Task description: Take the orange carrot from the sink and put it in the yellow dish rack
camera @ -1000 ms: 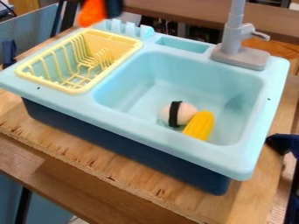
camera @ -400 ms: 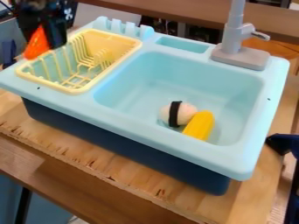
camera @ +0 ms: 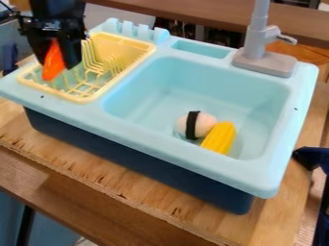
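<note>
The black gripper [camera: 56, 56] hangs at the upper left, over the left part of the yellow dish rack [camera: 149, 49]. It is shut on an orange object [camera: 54, 61], which points downward between its fingers. The rack sits in the left side of the light blue toy sink [camera: 186, 150]. In the basin, a pale round piece with a black band [camera: 204, 124] lies against a yellow corn-like piece [camera: 220, 138].
A grey faucet [camera: 257, 48] rises from the sink's back right. Light blue upright prongs [camera: 138, 31] stand behind the rack. The sink rests on a wooden board [camera: 147, 202], with a dark blue object [camera: 311, 157] at the right edge.
The gripper has come down from the top edge to the rack, moving left and then slightly right and lower, with the orange object in it. The pieces in the basin have stayed put.
</note>
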Controlling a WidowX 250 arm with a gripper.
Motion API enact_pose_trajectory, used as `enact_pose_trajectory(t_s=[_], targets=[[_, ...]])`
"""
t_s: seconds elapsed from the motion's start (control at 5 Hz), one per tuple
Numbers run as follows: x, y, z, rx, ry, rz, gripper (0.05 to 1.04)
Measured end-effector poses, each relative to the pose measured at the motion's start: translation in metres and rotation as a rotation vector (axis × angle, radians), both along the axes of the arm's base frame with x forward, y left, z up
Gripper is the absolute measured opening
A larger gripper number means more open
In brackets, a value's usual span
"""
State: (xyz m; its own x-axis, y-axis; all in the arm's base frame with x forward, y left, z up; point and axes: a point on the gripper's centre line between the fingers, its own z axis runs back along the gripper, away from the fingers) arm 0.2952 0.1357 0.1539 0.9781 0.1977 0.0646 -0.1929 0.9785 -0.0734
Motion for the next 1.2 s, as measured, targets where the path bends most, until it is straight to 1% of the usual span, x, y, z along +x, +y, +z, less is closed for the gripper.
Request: enact_pose_trajectory(t_s=[0.2, 0.4, 0.6, 0.8, 1.0, 1.2], targets=[[0.011, 0.005, -0.006, 0.010, -0.011, 0.076, 0.599], [0.022, 0.002, -0.012, 0.007, -0.011, 0.109, 0.599], [0.028, 0.002, -0.026, 0.009, 0.003, 0.158, 0.598], [0.031, 0.002, -0.037, 0.001, -0.017, 0.249, 0.598], [0.033, 0.004, -0.049, 0.006, -0.030, 0.294, 0.598], [0.041, -0.001, -0.051, 0.067, -0.055, 0.274, 0.598]])
